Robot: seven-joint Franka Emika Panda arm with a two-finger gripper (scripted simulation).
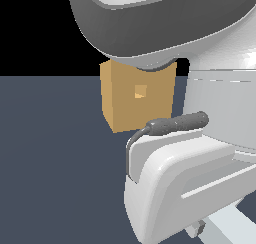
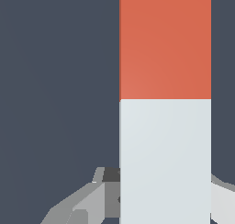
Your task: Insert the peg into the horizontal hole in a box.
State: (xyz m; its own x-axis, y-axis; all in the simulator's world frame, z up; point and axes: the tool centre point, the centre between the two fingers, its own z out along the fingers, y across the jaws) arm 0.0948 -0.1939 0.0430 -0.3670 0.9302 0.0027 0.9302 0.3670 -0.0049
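Gripper [image 2: 165, 198] fingers clamp the white half of peg [image 2: 165, 99]; arm body [image 1: 200, 153] crowds exterior view, partly covering tan box [image 1: 125, 100], hole [image 1: 140, 91] still visible, dark floor [image 1: 55, 163] around

The white arm [image 1: 200, 153] filled the exterior view's right, a dark cable [image 1: 175, 124] lying across its link. In the wrist view, the gripper [image 2: 165, 195] showed two grey fingers [image 2: 87, 202]; the jaws were closed on the peg.
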